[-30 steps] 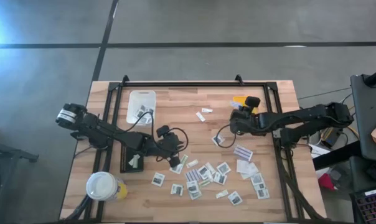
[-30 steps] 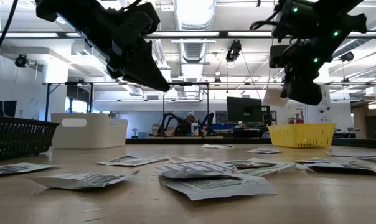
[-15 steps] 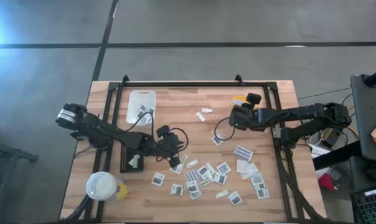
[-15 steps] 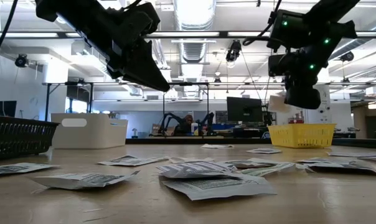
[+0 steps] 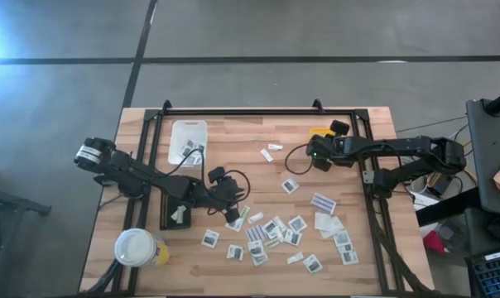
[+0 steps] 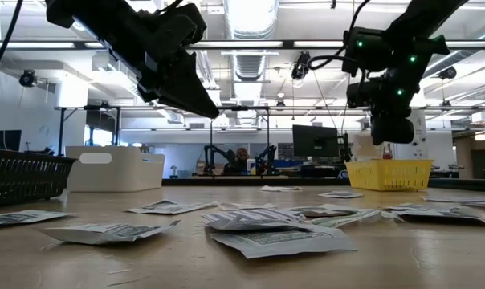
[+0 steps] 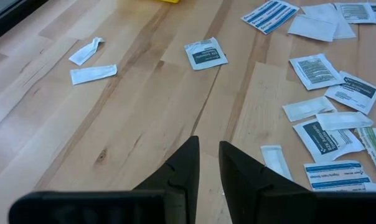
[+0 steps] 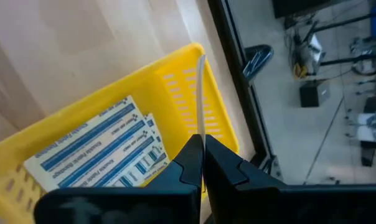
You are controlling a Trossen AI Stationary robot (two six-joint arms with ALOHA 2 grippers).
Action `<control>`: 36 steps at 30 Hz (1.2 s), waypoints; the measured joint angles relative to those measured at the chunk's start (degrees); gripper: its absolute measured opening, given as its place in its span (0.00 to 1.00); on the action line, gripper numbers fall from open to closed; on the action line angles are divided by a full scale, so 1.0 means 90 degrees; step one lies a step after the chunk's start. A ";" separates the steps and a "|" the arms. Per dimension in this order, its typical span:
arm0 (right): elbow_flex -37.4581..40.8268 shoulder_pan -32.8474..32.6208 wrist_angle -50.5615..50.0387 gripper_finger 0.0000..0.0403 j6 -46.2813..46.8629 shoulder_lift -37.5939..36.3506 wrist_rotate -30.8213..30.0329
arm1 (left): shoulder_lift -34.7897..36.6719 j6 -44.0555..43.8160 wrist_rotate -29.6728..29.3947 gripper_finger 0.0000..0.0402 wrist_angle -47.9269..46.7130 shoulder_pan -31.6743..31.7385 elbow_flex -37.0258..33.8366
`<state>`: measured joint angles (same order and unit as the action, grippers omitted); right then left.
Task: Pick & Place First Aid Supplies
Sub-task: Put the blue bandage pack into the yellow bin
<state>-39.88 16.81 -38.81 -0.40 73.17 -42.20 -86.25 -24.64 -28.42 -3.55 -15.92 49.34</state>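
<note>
Right gripper (image 8: 202,146) above the yellow tray (image 8: 182,93), pinching a thin white packet (image 8: 201,93) edge-on, striped strips (image 8: 101,149) inside the tray, left gripper (image 7: 208,149) well away from it, jaws narrowly parted, empty

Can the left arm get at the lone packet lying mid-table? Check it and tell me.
Probably yes. The left gripper hangs above bare wood, jaws slightly apart and holding nothing, and the lone packet lies flat ahead with nothing between them.

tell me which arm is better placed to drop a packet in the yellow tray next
Right. Its tool is shut on a thin white packet edge-on, right over the yellow tray. The left tool is empty, low over bare wood near the loose packets.
</note>
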 joint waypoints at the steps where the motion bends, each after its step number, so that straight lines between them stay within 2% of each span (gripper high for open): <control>1: 0.0000 0.0065 0.0000 0.02 -0.0002 0.0000 0.0043 | 0.0002 0.0000 0.0000 0.18 0.0000 0.0000 0.0000; 9: 0.0000 0.0151 -0.0035 0.02 0.0077 0.0008 0.0454 | -0.0001 0.0000 0.0000 0.18 0.0000 0.0000 0.0000; 14: 0.0002 0.0163 -0.0036 0.02 0.0090 0.0204 0.0457 | -0.0001 0.0000 0.0000 0.18 0.0000 0.0000 0.0000; 23: 0.0005 0.0161 -0.0037 0.02 0.0095 0.1051 0.0204 | -0.0001 0.0000 0.0002 0.18 -0.0002 0.0000 0.0000; 29: 0.0002 0.0161 -0.0029 0.02 0.0080 0.1142 0.0194 | -0.0001 0.0000 0.0002 0.18 -0.0002 0.0000 0.0000; 36: 0.0002 0.0161 -0.0030 0.13 0.0074 0.0955 0.0246 | -0.0001 0.0000 0.0000 0.18 -0.0002 0.0000 0.0000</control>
<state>-39.86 18.26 -39.08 0.26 81.76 -39.99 -86.26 -24.64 -28.42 -3.57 -15.92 49.34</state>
